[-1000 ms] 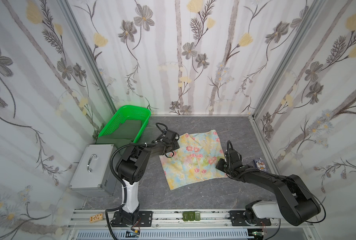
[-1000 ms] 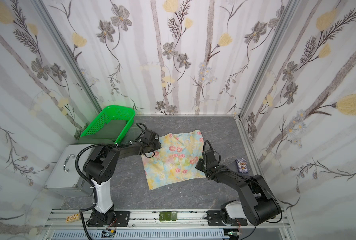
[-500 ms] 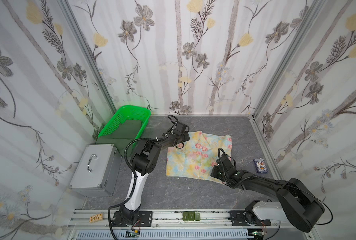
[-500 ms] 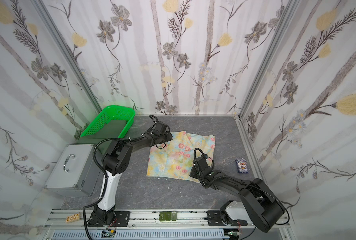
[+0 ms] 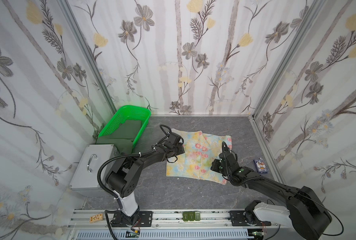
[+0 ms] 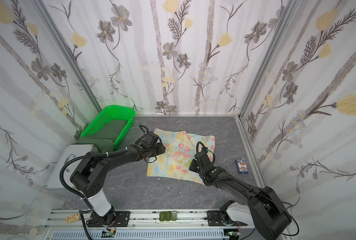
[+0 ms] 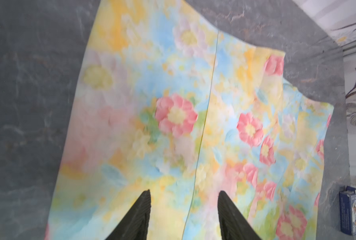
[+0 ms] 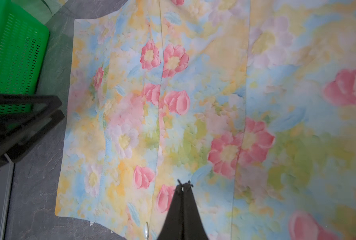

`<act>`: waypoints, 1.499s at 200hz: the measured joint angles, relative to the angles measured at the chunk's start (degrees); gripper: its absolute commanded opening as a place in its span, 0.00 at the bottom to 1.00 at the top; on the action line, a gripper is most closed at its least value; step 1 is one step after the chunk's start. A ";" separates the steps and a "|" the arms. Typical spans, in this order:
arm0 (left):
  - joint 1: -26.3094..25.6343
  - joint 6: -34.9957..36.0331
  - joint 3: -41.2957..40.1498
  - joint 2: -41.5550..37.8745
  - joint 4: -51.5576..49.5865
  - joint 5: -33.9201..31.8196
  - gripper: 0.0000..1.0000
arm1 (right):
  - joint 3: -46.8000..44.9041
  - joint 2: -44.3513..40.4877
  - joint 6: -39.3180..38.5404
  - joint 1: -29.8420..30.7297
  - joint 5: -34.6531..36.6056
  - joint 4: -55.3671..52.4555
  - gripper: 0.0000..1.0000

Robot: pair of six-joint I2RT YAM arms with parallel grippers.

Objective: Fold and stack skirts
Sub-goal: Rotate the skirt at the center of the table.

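Table: dark grey top with a marbled stone look.
Floral skirt: pale yellow and blue cloth with pink flowers. It is spread flat near the middle of the table, and a thin straight seam line crosses it from back to front.
Basket: bright green plastic mesh, standing in the back left corner. It is near the floral skirt but apart from it.
Green skirt: dark plain cloth lying in the basket. It spills over the basket's near end onto the table, up against the case.
Case: silver metal box with a handle on top, at the left edge just in front of the basket.
Card box: small and blue, lying flat by the right edge, apart from the floral skirt.
Scrap: a tiny white fleck just beside the floral skirt's near edge.
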 measured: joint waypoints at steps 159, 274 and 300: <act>9.31 -0.26 -5.22 3.21 5.33 -2.16 0.55 | -1.46 9.33 -2.54 3.30 -2.10 -2.03 0.00; 7.34 2.97 4.44 1.20 1.27 -4.50 0.56 | 12.70 15.02 -3.17 4.33 -7.50 -0.02 0.00; 3.89 -0.07 0.61 0.83 0.85 -4.28 0.56 | 10.56 11.54 -5.55 -2.21 -7.48 -1.88 0.00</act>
